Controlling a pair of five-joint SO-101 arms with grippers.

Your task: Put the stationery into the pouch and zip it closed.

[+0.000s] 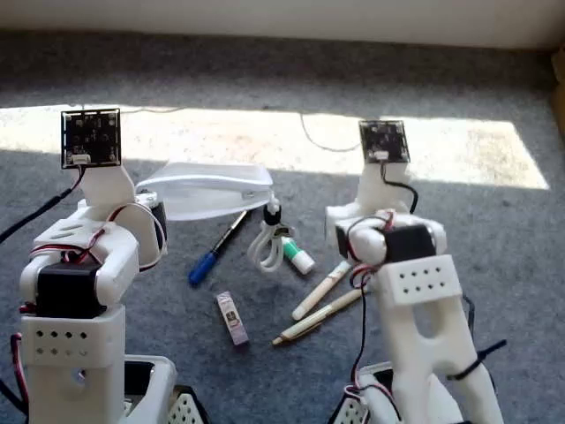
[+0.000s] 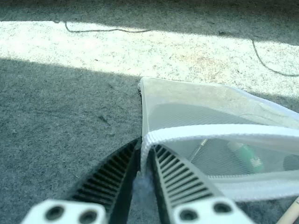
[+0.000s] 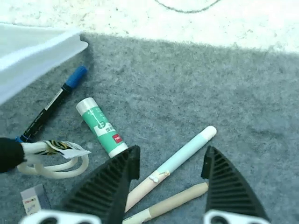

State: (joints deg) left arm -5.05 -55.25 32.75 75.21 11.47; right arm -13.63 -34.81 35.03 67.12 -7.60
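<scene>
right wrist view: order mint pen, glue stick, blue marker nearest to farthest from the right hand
1. mint pen, right under the open right hand
2. glue stick, a little farther, toward the pouch
3. blue marker, beside the pouch's edge

Pretty standard look on these 2: white printed plastic shells all over. The left arm (image 1: 79, 265) and right arm (image 1: 410, 274) both have chunky black motors (image 1: 64, 290) set into the white parts, with thin red and black wires (image 1: 104, 228) looping between the joints. Rows of small round holes dot the white blocks. Each wrist carries a square black camera board (image 1: 90, 138) with a black cable running off it. The left gripper (image 2: 145, 145) and right gripper (image 3: 173, 151) have black ribbed fingers (image 3: 112, 182) on white bases with dark screw holes.
</scene>
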